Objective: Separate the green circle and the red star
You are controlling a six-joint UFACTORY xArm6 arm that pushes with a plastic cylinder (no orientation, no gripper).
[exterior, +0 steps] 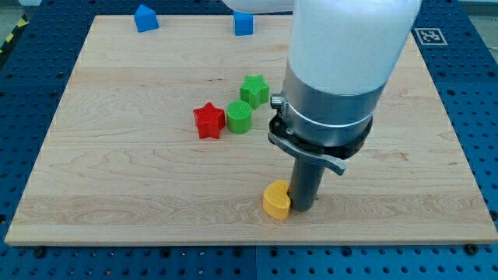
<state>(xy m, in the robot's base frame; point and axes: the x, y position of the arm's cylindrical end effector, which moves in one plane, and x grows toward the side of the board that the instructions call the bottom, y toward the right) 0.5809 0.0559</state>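
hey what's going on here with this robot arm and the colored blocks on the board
A robot arm is pushing blocks around a wooden board with a dark rod. My tip sits at the view's bottom, right against the yellow block, well below the red star and green circle. Those two sit side by side, touching or nearly so, not yet separated. A green star sits just above the circle, and two blue blocks sit along the top edge.

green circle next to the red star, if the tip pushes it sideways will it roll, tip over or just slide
The green circle looks short with a flat top, so it will probably slide rather than tip or roll. It sits very close to the red star, so a push from the view's right would likely shove both together. My tip is beside the yellow block, well away.
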